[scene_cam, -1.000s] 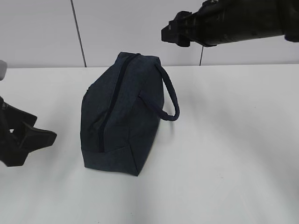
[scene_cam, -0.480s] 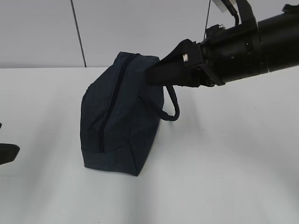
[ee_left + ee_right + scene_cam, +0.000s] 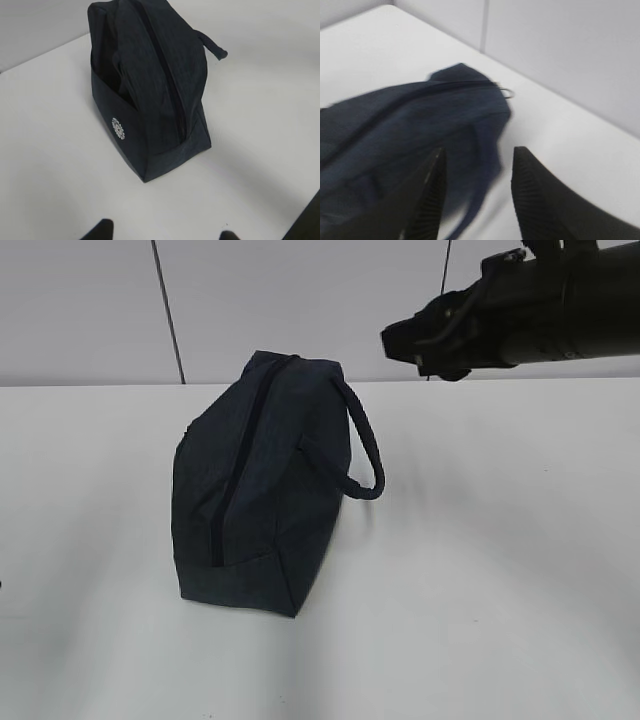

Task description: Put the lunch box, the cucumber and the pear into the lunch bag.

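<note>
The lunch bag (image 3: pixel 255 480) is a dark navy boxy fabric bag standing on the white table, its zipper (image 3: pixel 235 460) shut along the top and its loop handle (image 3: pixel 368 445) hanging on the right side. My right gripper (image 3: pixel 398 342) hovers open above and to the right of the bag. In the blurred right wrist view, the bag (image 3: pixel 405 125) and its ring pull (image 3: pixel 506 92) lie below the open gripper (image 3: pixel 479 150). My left gripper (image 3: pixel 166 227) is open and empty over bare table, short of the bag's near end (image 3: pixel 150 85). The lunch box, cucumber and pear are out of view.
The white table (image 3: pixel 500 570) runs back to a pale grey wall (image 3: pixel 90 310) with a vertical seam. A small white emblem (image 3: pixel 118 128) marks the bag's side in the left wrist view.
My right arm swung in front of the bag's top, then moved back to the upper right. My left gripper withdrew off the left edge of the exterior view.
</note>
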Tool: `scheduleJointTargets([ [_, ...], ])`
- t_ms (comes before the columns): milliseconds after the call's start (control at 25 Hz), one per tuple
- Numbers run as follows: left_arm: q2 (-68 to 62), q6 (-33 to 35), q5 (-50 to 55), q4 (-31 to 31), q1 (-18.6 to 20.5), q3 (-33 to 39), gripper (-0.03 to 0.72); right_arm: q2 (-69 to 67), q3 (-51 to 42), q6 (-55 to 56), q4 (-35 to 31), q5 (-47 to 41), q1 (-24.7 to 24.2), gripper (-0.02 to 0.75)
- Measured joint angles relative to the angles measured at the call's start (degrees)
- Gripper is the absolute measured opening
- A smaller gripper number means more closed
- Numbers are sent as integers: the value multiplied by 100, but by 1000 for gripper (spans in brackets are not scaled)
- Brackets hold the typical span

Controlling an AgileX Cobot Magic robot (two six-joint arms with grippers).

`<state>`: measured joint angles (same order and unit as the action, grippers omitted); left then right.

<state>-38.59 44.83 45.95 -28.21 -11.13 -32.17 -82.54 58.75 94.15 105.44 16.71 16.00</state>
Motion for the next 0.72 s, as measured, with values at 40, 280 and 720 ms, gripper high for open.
scheduleJointTargets([
  [40,0,-7,0,33,0,0,378,0,-44,-160,0,-281,0,340],
  [280,0,-521,30,822,0,0,375,93,-847,-198,-32,-1899,0,340],
  [720,0,-852,186,1183,0,0,375,495,-1245,-5217,-5838,-4314,9,339],
])
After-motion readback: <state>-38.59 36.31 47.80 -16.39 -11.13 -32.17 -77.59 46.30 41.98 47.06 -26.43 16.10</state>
